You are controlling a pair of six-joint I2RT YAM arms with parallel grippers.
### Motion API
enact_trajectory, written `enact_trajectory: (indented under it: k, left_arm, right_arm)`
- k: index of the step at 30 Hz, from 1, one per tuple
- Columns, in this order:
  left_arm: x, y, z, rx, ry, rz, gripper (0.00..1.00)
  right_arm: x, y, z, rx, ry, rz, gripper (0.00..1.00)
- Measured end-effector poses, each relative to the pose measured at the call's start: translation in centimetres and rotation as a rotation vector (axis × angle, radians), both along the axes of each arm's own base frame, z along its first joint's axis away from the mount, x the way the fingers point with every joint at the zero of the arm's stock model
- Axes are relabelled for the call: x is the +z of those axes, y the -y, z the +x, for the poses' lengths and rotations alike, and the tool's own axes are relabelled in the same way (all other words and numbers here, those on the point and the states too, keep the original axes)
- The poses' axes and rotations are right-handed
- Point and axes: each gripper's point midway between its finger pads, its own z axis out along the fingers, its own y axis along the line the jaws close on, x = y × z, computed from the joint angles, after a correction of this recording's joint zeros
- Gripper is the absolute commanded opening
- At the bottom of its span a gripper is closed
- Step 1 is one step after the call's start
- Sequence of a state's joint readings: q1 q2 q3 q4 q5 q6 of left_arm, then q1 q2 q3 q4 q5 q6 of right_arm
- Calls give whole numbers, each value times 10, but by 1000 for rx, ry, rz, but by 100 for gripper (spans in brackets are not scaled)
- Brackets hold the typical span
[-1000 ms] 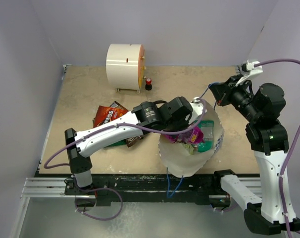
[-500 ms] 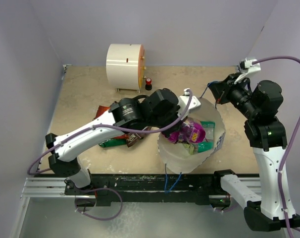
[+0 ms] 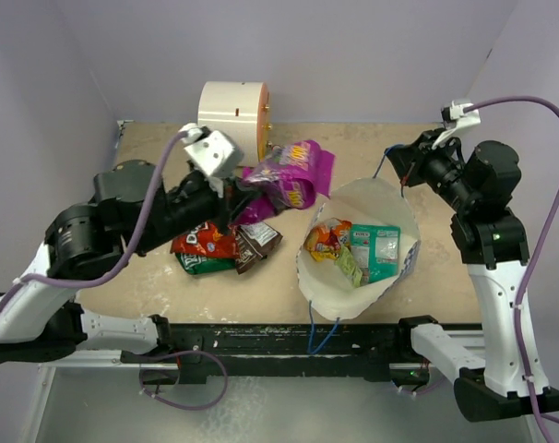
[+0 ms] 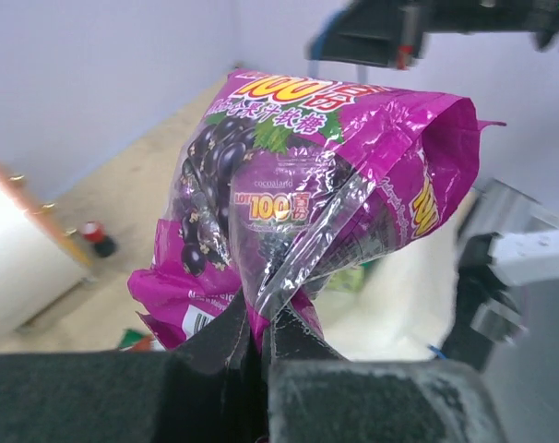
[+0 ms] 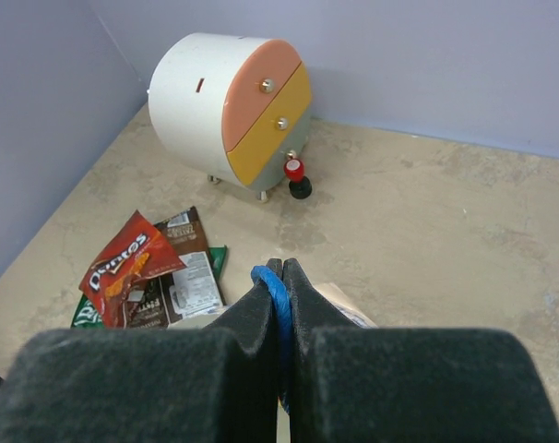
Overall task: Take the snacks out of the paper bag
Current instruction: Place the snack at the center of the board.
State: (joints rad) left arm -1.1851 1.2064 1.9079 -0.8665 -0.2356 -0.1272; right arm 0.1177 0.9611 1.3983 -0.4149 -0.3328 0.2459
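while pinched in the closed left tool, purple snack packet aloft

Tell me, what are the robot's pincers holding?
Left pincer pinches the purple snack by its bottom edge. Right pincer grips the bag's blue handle.

The paper bag mouth gapes unobstructed from above; left of it packets (piled) clutter the table.

Top cam looks down from behind arms; both wrist cams close-up past own fingers, sharing white drum.
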Motion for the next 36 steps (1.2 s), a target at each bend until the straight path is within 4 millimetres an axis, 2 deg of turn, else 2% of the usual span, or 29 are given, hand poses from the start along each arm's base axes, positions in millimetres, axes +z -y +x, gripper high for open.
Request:
enact_trajectory:
  k: [3,7,11,14,17,20,23,27,29,31,36]
  left_arm:
    - [-1,-27,16,125,67,19,0]
    - [-30,-58,47,338,169,143,0]
    - [-78,-73,77,494,279,333,0]
    - [-118,-85,97,559,286,456,0]
    - [-148,-116,121,668,219,520,0]
    - [-169,-142,136,767,164,553,0]
    - [-193,-147,143,786,131,592,0]
    - [-241,-143,153,753,63,687,0]
    - [-266,-147,155,745,22,734,0]
    - [-282,-153,154,751,-11,768,0]
    - [-303,-158,148,746,-58,774,0]
  right_arm:
    - [1,1,0,0,9,-12,0]
    - [0,2,-1,0,17,-34,0]
    - [4,5,-6,-6,35,-49,0]
    - [7,6,-9,-8,48,-52,0]
    - [7,6,-10,-7,46,-53,0]
    - [6,6,-11,-6,38,-60,0]
    - [6,7,-13,-6,38,-69,0]
    - [9,7,-14,-5,40,-78,0]
    - [12,7,-12,-4,42,-81,0]
    - [12,7,-12,-4,41,-83,0]
    - [12,9,-12,-12,41,-84,0]
